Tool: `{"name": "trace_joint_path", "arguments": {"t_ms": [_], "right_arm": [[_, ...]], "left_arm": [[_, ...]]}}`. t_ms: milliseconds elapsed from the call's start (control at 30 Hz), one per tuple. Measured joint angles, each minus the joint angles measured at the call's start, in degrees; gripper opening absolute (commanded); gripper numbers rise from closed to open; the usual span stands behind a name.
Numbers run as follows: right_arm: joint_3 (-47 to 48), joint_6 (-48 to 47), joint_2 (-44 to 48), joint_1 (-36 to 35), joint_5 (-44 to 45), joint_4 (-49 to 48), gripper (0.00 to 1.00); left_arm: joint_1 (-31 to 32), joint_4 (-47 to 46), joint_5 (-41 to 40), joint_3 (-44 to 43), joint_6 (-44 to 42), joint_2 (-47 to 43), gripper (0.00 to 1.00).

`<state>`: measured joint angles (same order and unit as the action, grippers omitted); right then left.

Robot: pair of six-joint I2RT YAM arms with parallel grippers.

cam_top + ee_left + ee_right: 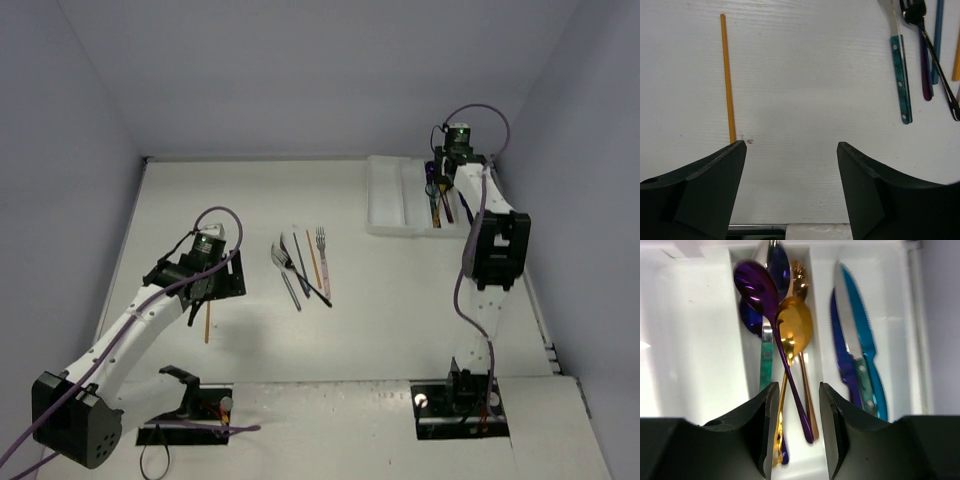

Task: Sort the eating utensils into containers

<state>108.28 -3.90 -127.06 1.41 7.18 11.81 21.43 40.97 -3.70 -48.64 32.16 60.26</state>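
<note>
The thin orange stick (726, 75) looks light and slippery, so the empty, wide-apart left gripper (791, 145) should pinch its middle, while the right gripper (798, 387) hangs parted, holding nothing.

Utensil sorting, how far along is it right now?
Done: spoons and knives lie in neighbouring compartments of the white tray. In hand: nothing; the right hand hangs open over the spoons, the left hand open above the table. Left: the orange stick and the pile of utensils mid-table.
</note>
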Motion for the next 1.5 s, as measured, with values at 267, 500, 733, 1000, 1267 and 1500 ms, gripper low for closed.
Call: {"name": "trace_joint_path", "arguments": {"t_ms": [267,500,733,1000,1267,1500], "right_arm": [[-19.63,7.39,28.73,-4.79,0.25,-1.52,0.36],[-31.57,11.16,41.48,-9.28,-3.42,-0.76,0.38],[-40.27,12.65,49.82,-9.6,-5.71,0.29,0.38],[-44.15,13.11,55.03,-10.75,-8.2,0.15,0.39],[-44.78,13.13,55.51,-11.59,-9.14,0.14,0.39],[-44.78,13.64,55.51,-14.63,-11.87,0.12,0.48]], "left_arm": [[-10.19,-0.59,4.55,-4.42,-5.33,15.6,0.66],[-12.97,-1.38,4.97,-7.63,-7.78,25.31,0.6],[-16.84,-1.63,5.04,-7.63,-9.56,31.32,0.48],[-18.51,-2.59,6.49,-7.08,-10.77,34.09,0.29],[-18.56,-2.12,8.76,-8.37,-10.51,35.65,0.01],[-18.83,-2.46,11.76,-8.74,-8.45,35.38,0.0]]}}
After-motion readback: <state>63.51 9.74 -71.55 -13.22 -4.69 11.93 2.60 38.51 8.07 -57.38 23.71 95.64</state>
